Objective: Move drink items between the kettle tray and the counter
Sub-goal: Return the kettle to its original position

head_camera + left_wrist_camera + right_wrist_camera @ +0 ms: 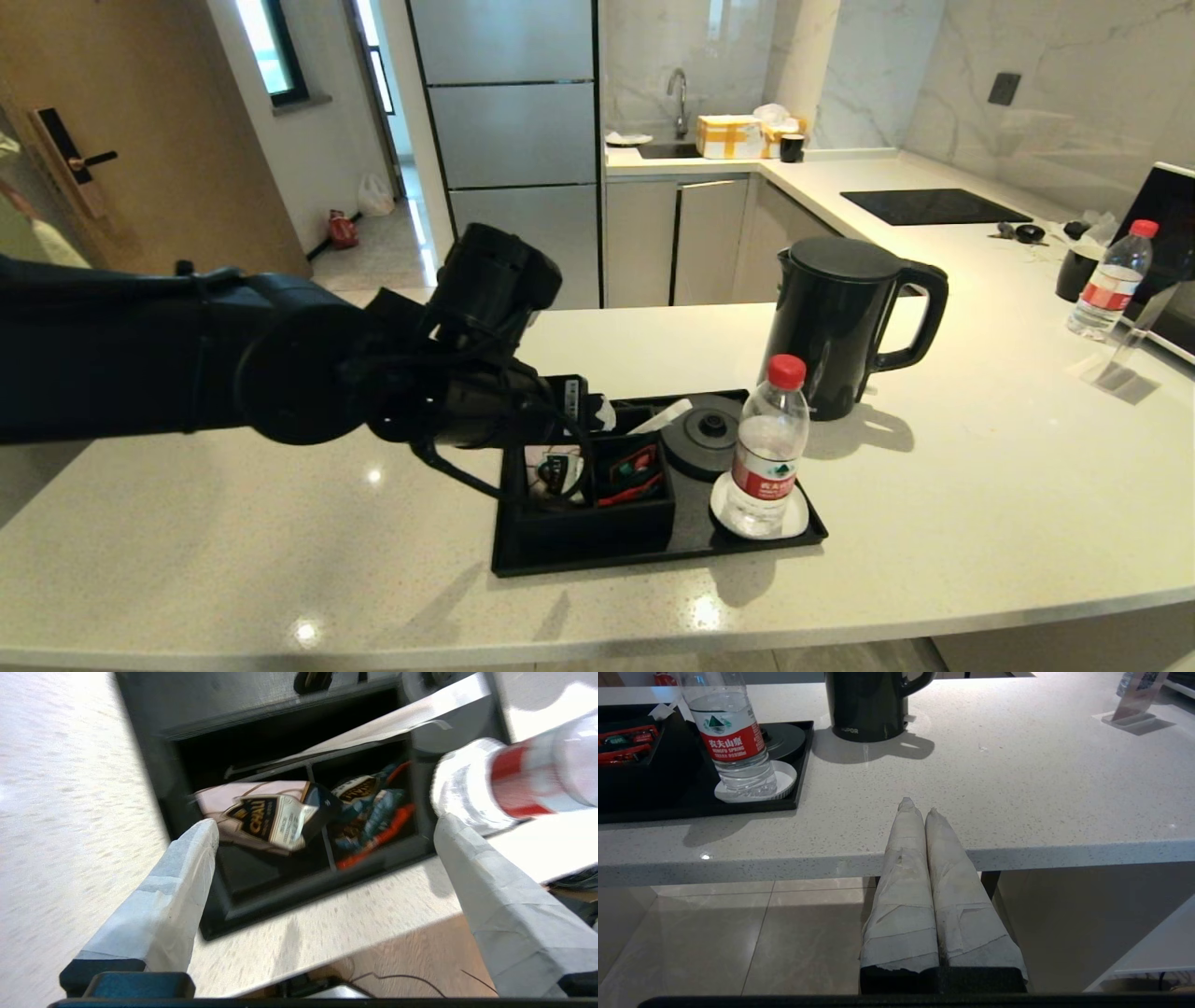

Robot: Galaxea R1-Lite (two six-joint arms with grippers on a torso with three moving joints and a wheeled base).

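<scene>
My left gripper (pixel 327 823) hangs open just above the kettle tray's (pixel 653 551) small left compartments, with nothing between its fingers. The pink-and-black sachet (pixel 266 816) lies tilted in the left compartment, leaning on the divider just past the fingertips. The red-capped water bottle (pixel 767 453) stands upright on the white coaster (pixel 724 509) at the tray's right end. The round kettle base (pixel 705 437) is bare. The black kettle (pixel 836 322) stands on the counter (pixel 934 485) behind the tray's right end. My right gripper (pixel 919 805) is shut and parked at the counter's front edge.
Red-and-green packets (pixel 369 812) fill the compartment next to the sachet. At the back right stand a second water bottle (pixel 1111 280), a black cup (pixel 1074 271) and a clear sign stand (pixel 1125 364). A black hob (pixel 934 205) lies farther back.
</scene>
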